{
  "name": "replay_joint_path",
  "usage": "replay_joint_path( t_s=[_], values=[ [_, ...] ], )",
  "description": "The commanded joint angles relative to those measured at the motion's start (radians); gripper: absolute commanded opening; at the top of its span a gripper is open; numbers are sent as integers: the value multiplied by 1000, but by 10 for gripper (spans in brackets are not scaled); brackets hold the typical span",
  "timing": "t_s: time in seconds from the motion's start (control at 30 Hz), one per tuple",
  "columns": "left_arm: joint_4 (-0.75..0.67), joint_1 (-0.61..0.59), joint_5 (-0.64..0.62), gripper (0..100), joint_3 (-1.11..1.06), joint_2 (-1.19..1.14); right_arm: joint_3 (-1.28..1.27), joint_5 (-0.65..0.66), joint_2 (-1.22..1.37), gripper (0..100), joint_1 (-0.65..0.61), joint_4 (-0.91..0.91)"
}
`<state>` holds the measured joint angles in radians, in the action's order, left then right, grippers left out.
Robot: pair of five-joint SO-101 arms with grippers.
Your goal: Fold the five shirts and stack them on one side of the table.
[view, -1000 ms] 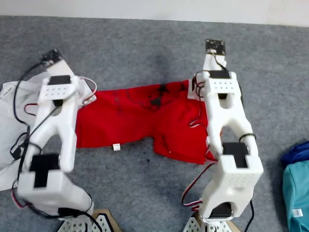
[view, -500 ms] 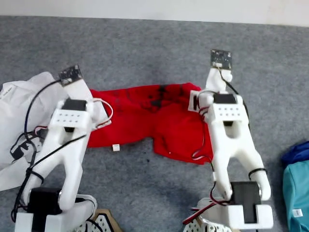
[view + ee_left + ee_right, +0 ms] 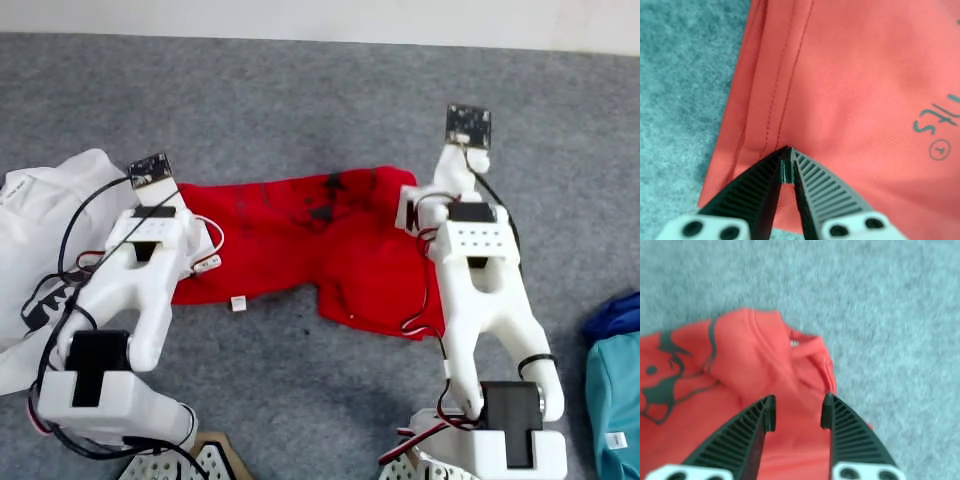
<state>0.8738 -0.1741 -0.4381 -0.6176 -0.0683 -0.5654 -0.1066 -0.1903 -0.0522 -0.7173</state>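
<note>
Looking down from the high view, you have the red shirt (image 3: 300, 240) lying across the middle of the grey table (image 3: 300, 90). It is rumpled rather than flat, with its dark print (image 3: 325, 200) facing up and a small white tag (image 3: 238, 303) at its near edge.

Your left arm (image 3: 140, 270) stands over the end of the red shirt that lies next to the white shirt (image 3: 40, 200). The left gripper (image 3: 786, 165) is pressed closed, its ribbed jaws meeting at the tips right on the red cloth, just inside the stitched hem (image 3: 772, 100). From the left wrist view you cannot be sure whether a pinch of fabric is caught between the tips or they merely rest on it.

Your right arm (image 3: 480, 270) stands over the opposite end of the red shirt. The right gripper (image 3: 797, 412) has its jaws parted to a moderate gap and holds nothing. It hangs above the red cloth just short of the collar (image 3: 807, 347), with grey table beyond.

The white shirt sits heaped at the left edge of the table, near the end of the red shirt. A teal shirt (image 3: 615, 390) and a blue shirt (image 3: 612, 315) lie together at the right edge, well apart from the red one.
</note>
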Motion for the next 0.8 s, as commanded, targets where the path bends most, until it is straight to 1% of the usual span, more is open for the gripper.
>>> replay_joint_path(
  t_s=[0.0,0.13,0.23,0.47,0.63,0.77],
  values=[
    [32,-61,12,10,62,-28,-13,-11,-56,159,1,1],
    [38,-116,12,10,68,-36,-21,-8,-50,159,-7,1],
    [43,-119,12,10,82,-41,-21,-5,-47,159,-31,1],
    [44,-130,12,10,79,-41,-54,-5,-50,159,-44,-28],
    [40,-220,9,9,116,-42,-97,-3,-47,159,-50,-25],
    [40,-254,6,10,128,-42,-97,-3,-47,159,-53,-25]
  ],
)
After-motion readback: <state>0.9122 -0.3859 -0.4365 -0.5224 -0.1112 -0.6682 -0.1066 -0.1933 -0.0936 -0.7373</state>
